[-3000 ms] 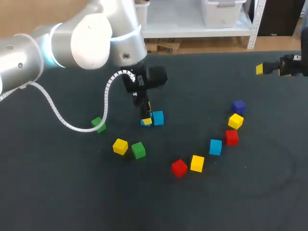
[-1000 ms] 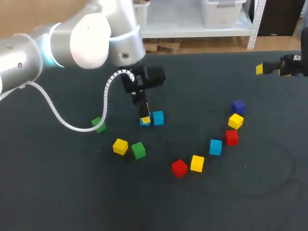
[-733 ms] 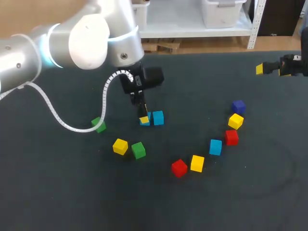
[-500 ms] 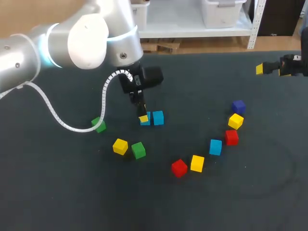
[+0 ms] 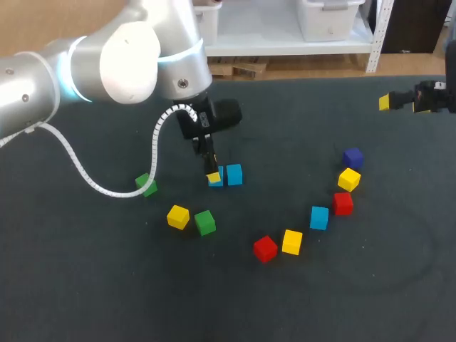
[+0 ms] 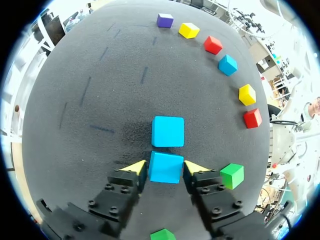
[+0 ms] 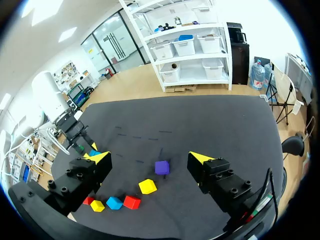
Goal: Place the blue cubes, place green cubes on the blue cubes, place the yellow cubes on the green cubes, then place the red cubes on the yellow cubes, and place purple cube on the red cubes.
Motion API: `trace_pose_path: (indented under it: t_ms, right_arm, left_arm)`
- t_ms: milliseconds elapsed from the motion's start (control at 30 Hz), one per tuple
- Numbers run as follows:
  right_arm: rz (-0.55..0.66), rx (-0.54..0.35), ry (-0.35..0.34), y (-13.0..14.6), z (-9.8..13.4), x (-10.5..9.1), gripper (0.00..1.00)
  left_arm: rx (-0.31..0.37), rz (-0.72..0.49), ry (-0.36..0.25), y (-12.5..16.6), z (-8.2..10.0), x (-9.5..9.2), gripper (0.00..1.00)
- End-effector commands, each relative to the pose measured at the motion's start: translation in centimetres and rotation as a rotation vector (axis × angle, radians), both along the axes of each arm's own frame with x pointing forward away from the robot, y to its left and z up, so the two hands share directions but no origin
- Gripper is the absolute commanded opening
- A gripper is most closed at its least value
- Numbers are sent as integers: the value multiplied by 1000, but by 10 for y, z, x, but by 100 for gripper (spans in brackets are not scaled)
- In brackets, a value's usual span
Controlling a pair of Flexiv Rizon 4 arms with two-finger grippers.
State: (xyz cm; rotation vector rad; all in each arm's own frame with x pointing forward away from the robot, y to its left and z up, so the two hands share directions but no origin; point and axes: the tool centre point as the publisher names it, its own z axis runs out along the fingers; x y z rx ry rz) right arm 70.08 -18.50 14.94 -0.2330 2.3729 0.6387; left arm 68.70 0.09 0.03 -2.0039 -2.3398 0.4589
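My left gripper (image 5: pixel 212 175) (image 6: pixel 164 167) stands low over the table, part shut, its yellow tips closed on the sides of a blue cube (image 6: pixel 165 168). That cube (image 5: pixel 216 179) rests on the table, a small gap away from a second blue cube (image 5: pixel 234 174) (image 6: pixel 168 131) just ahead of the fingers. Loose on the table lie two green cubes (image 5: pixel 147 186) (image 5: pixel 205 222), yellow cubes (image 5: pixel 178 216) (image 5: pixel 292 241) (image 5: pixel 349 179), red cubes (image 5: pixel 265 249) (image 5: pixel 343 203), a third blue cube (image 5: pixel 319 217) and a purple cube (image 5: pixel 353 157). My right gripper (image 5: pixel 402 102) (image 7: pixel 149 158) hangs open and empty, high at the far right.
The left arm's white cable (image 5: pixel 107 187) loops down to the table beside the left green cube. The other cubes curve in an arc (image 6: pixel 228 64) ahead and to the right of the left gripper. Dark mat (image 5: pixel 92 285) covers the table.
My left gripper has shifted slightly while the blue cube between its fingers stayed on the table. The right arm has not moved.
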Motion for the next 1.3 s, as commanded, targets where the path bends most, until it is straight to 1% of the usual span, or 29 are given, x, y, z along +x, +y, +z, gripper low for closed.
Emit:
trace_pose_path:
  t_ms: [33, 100, 133, 267, 433, 600, 733, 833, 867, 900, 967, 1000, 1033, 1067, 1133, 1300]
  right_arm:
    - [-2, -3, 1, 0, 1, 0, 100]
    - [-2, -3, 1, 0, 1, 0, 100]
    - [-2, -3, 1, 0, 1, 0, 100]
    - [-2, -3, 1, 0, 1, 0, 100]
    - [-2, -3, 1, 0, 1, 0, 100]
    - [-2, -3, 1, 0, 1, 0, 100]
    - [-2, -3, 1, 0, 1, 0, 100]
    - [-2, -3, 1, 0, 1, 0, 100]
    - [-2, -3, 1, 0, 1, 0, 100]
    - [-2, -3, 1, 0, 1, 0, 100]
    - [-2, -3, 1, 0, 1, 0, 100]
    - [-2, -3, 1, 0, 1, 0, 100]
    - [-2, -3, 1, 0, 1, 0, 100]
    - [-2, -3, 1, 0, 1, 0, 100]
    - [-2, -3, 1, 0, 1, 0, 100]
    - [-2, -3, 1, 0, 1, 0, 100]
  left_arm:
    - [1, 4, -1, 1, 0, -1, 56]
    - [1, 8, -2, 1, -1, -1, 41]
    - [1, 11, -2, 2, -1, -1, 32]
    - [1, 20, -1, 2, -1, -1, 37]
    - [1, 32, 3, 2, -2, -3, 36]
    - [2, 40, 7, 2, -2, -4, 40]
    - [3, 47, 9, 2, -3, -4, 38]
    - [6, 54, 10, 2, -3, -4, 38]
    - [8, 59, 11, 2, -3, -4, 40]
    - [8, 60, 11, 2, -3, -4, 44]
    - [9, 60, 11, 2, -3, -4, 49]
    - [10, 60, 12, 2, -3, -4, 64]
    - [10, 60, 12, 2, -3, -4, 76]
    - [11, 59, 14, 2, -3, -4, 80]
    - [12, 61, 14, 2, -3, -4, 82]
    - [13, 63, 13, 2, -2, -4, 84]
